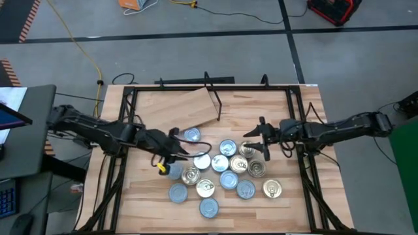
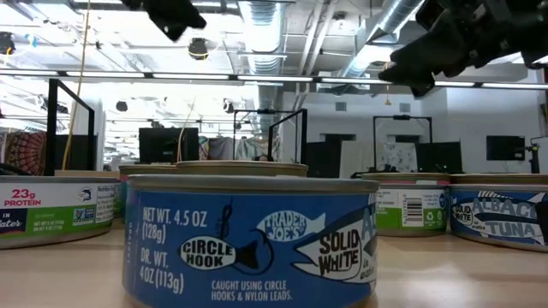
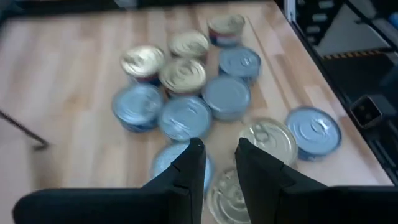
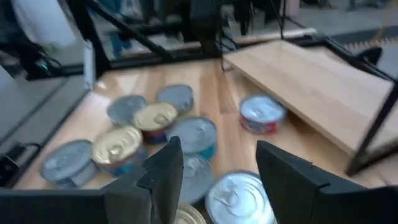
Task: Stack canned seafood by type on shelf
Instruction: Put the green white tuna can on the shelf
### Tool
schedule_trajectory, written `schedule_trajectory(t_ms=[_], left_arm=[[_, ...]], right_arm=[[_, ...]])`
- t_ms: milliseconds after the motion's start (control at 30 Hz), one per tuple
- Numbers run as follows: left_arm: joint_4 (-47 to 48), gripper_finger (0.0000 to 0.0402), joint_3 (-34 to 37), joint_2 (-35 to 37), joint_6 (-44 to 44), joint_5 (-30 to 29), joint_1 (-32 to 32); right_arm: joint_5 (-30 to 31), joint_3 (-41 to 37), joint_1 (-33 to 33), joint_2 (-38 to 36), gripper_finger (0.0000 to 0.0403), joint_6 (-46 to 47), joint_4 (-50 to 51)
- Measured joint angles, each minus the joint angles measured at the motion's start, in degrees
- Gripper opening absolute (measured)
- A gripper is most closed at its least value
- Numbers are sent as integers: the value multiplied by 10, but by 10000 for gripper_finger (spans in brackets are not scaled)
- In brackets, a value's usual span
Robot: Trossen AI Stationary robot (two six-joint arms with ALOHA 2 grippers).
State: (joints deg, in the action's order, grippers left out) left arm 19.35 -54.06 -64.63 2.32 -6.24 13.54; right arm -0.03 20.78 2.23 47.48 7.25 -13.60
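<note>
My right end effector (image 1: 256,145) hovers spread and empty beside the tins (image 1: 221,171) clustered on the worktop (image 1: 287,205). My left end effector (image 1: 187,155) hovers narrowly parted above them. The shelf (image 1: 177,108) lies behind, bare.

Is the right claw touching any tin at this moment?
Apart. In the right wrist view the right claw stands open and empty above the tins, its fingers parted on nothing. The low view also shows it raised high.
</note>
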Motion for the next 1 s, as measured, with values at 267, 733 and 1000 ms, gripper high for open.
schedule_trajectory(t_ms=[267,733,1000], left_arm=[[-49,84,62,115,-18,-11,-38],[-343,84,235,176,105,319,-124],[-490,84,290,133,222,364,-61]], right_arm=[[-3,-30,21,26,215,19,-94],[-4,-31,53,49,214,30,-108],[-30,-31,53,54,214,45,-132]])
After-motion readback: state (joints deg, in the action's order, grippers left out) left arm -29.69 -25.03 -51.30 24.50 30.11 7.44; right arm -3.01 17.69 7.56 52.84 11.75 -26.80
